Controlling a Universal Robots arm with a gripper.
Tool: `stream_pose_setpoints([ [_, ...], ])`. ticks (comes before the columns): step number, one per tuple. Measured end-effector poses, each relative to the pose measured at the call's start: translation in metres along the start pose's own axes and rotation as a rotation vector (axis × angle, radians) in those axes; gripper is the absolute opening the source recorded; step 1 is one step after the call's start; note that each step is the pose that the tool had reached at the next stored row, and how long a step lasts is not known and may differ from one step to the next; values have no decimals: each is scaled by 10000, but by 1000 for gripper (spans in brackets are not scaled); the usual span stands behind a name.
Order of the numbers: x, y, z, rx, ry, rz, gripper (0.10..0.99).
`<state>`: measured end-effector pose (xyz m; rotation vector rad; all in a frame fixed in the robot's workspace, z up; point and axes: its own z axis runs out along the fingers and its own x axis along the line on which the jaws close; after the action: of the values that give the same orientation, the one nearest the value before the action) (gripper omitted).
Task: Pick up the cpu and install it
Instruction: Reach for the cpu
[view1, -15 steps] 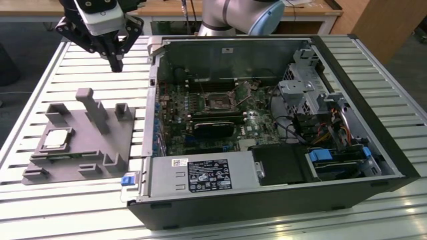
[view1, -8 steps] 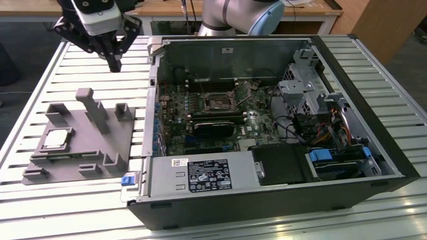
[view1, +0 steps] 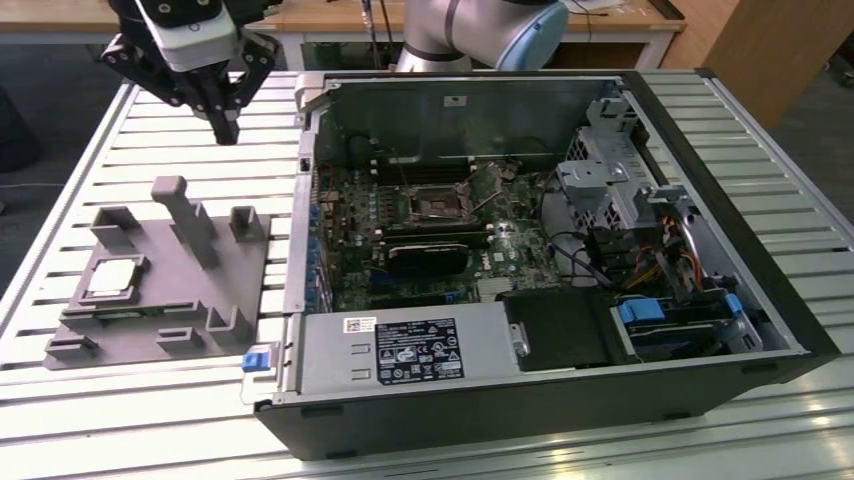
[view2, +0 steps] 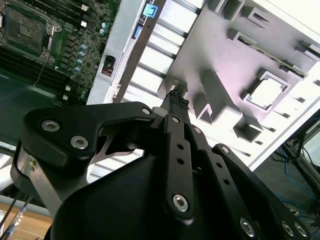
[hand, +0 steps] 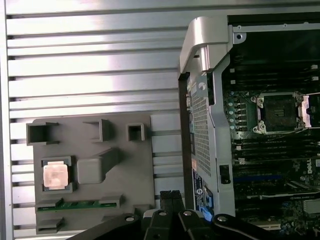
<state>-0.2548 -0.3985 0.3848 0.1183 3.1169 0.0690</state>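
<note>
The cpu (view1: 114, 277) lies flat in a square recess of the grey fixture (view1: 174, 292), silvery top up. The fixture stands on the slatted desk (view1: 174, 140). The open case (view1: 561, 400) stands just beside the fixture, at the exterior view's right of it. The gripper (view1: 224, 128) hangs over the desk beyond the fixture's far edge, well apart from the cpu. Its fingers (view2: 176, 100) are pressed together and hold nothing.

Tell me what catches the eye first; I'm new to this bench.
The open black computer case dominates the exterior view's right, green motherboard exposed. On the exterior view's left, a grey plastic fixture with upright posts cradles the small silvery square cpu, and the black end effector hangs shut above the slatted table.
</note>
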Motion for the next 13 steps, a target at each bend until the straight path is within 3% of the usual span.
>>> stream_pose_setpoints([
  [13,206,-15,-2,-2,0,0,106],
])
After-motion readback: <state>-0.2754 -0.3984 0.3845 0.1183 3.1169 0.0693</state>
